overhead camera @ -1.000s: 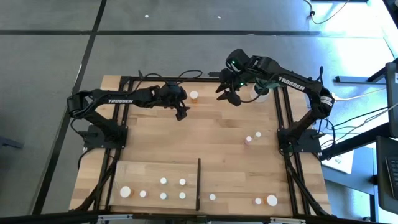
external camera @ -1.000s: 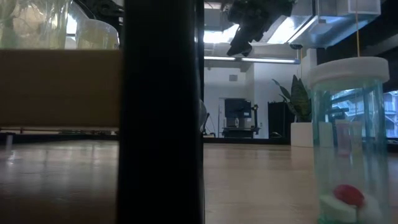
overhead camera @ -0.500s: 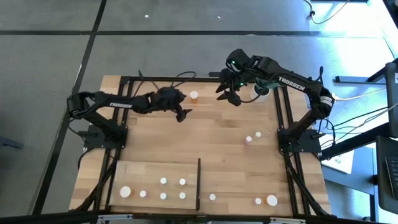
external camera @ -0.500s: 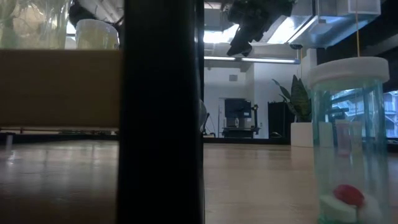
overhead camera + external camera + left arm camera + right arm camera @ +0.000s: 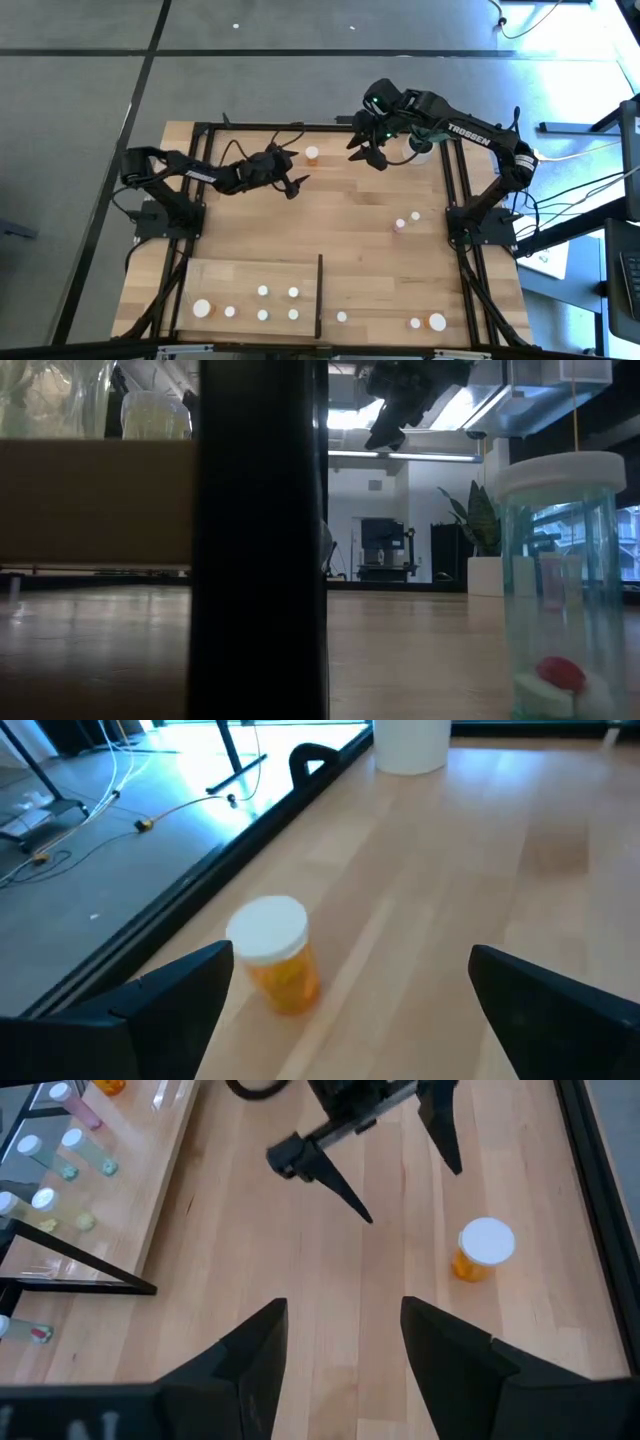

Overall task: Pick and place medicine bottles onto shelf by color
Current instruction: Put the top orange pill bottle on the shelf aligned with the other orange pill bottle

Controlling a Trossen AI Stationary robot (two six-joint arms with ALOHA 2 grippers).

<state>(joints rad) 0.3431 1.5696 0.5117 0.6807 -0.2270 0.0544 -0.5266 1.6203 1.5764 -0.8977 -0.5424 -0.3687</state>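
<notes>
The left gripper (image 5: 292, 182) hangs with its fingers spread wide and empty, just short of an orange bottle (image 5: 313, 154) that stands upright near the table's far edge. To do this step well, the jaws should go to either side of the orange body below the white cap, centred, before closing. The right gripper (image 5: 367, 155) waits raised to the right of that bottle, fingers parted, holding nothing. The shelf (image 5: 250, 275) lies near the front left, already carrying 6 bottles.
</notes>
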